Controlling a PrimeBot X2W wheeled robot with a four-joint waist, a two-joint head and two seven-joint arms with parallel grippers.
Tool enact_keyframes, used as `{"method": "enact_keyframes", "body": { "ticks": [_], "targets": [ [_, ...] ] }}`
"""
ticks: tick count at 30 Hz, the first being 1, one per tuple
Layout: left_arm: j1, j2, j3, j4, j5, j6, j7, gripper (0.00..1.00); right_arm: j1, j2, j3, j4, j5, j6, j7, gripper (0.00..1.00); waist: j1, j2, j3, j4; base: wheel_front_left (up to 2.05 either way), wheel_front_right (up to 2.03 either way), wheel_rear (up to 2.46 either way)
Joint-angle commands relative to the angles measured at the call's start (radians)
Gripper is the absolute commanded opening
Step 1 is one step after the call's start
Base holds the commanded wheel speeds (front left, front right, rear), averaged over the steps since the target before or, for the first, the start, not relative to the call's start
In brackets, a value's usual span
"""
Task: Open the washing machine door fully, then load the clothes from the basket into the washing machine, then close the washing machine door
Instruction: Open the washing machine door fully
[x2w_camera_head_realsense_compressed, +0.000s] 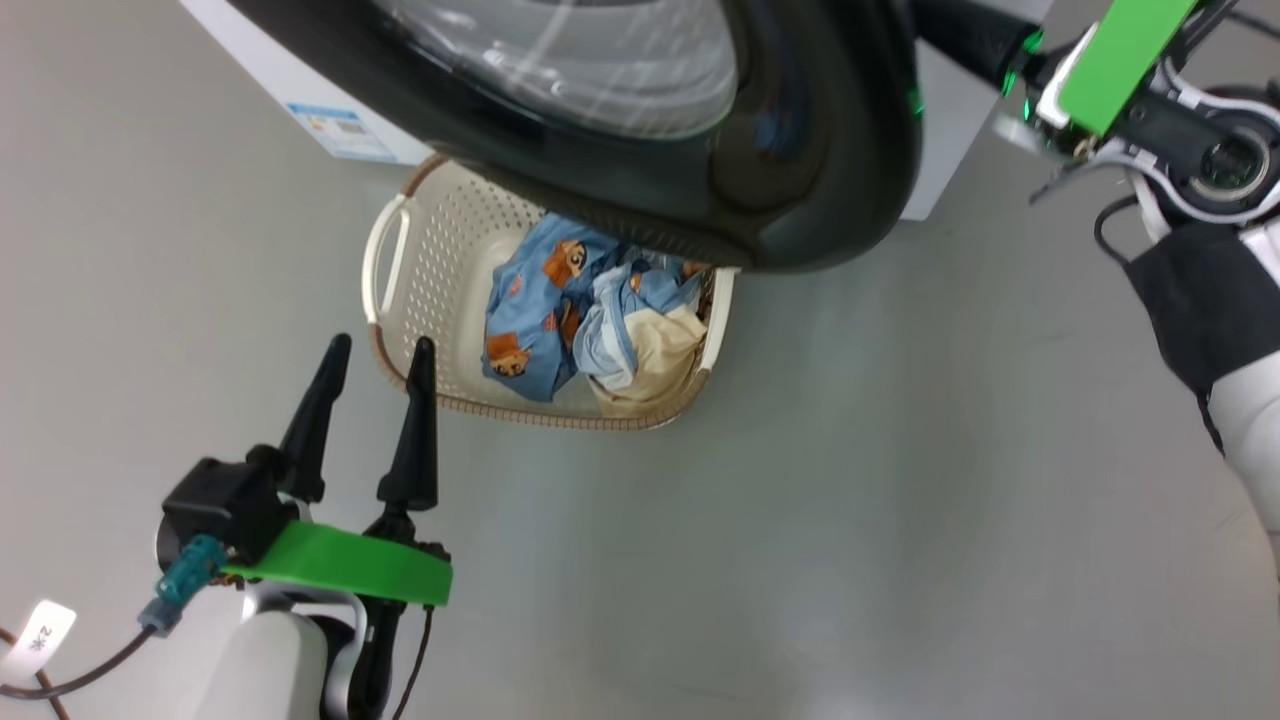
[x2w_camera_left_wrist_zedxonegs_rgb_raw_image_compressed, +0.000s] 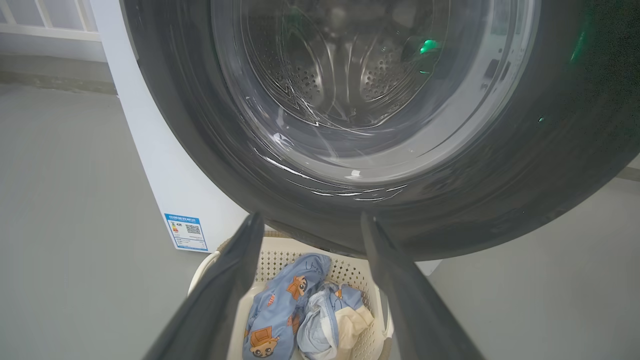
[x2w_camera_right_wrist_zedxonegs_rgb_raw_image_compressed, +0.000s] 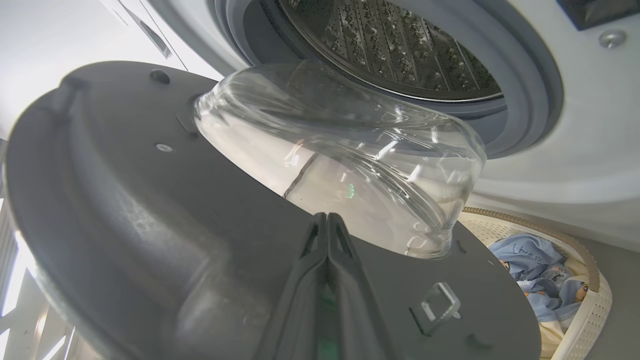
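The washing machine door is swung partway open. In the right wrist view you're looking at its dark inner face with the clear glass bowl bulging off it, and behind that are the steel drum and the grey-blue gasket of the washing machine. There's a small metal latch loop near the door's edge.

The right gripper has its two fingers pinched completely together with nothing between them. The tips are right up at the inner face of the door, just beside the base of the glass bowl. I honestly can't tell if they're pressing on it or just short of it.

From the head view, the door's black ring hangs over the back part of the basket, which sits on the grey floor right in front of the machine. The clothes are piled in it: blue stuff with orange-brown cartoon animals, plus a cream piece.

The left gripper is spread wide and empty, hovering by the near-left corner of the basket. There's a blue label sticker low on the machine's front.
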Motion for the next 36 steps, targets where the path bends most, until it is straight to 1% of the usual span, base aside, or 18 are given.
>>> {"method": "enact_keyframes", "body": {
  "ticks": [1,16,26,30,36],
  "targets": [
    [0.018,0.023,0.037,-0.018,0.015,-0.002,-0.006,1.00,0.038,0.021,0.014,-0.045,0.009,0.003,0.014,0.00,0.0000,0.0000,-0.024,-0.012,0.00,0.00,0.00],
    [0.098,0.023,0.064,-0.017,0.063,-0.002,-0.006,1.00,0.233,0.058,0.086,-0.210,0.032,0.003,0.062,0.00,0.0000,0.0000,-0.128,-0.032,0.00,0.00,0.00],
    [0.126,0.023,0.063,-0.018,0.071,-0.002,-0.006,1.00,0.314,0.091,0.145,-0.286,0.020,0.003,0.086,0.00,0.0000,0.0000,-0.163,-0.019,0.00,0.00,0.00],
    [0.136,0.023,0.064,-0.019,0.071,-0.002,-0.006,1.00,0.344,0.111,0.184,-0.311,0.009,0.003,0.094,0.00,0.0000,0.0000,-0.178,-0.009,0.00,0.00,0.00],
    [0.145,0.023,0.063,-0.020,0.072,-0.002,-0.006,1.00,0.362,0.136,0.218,-0.333,-0.006,0.003,0.078,0.00,0.0000,0.0000,-0.194,0.004,0.00,0.00,0.00]
  ]
}}
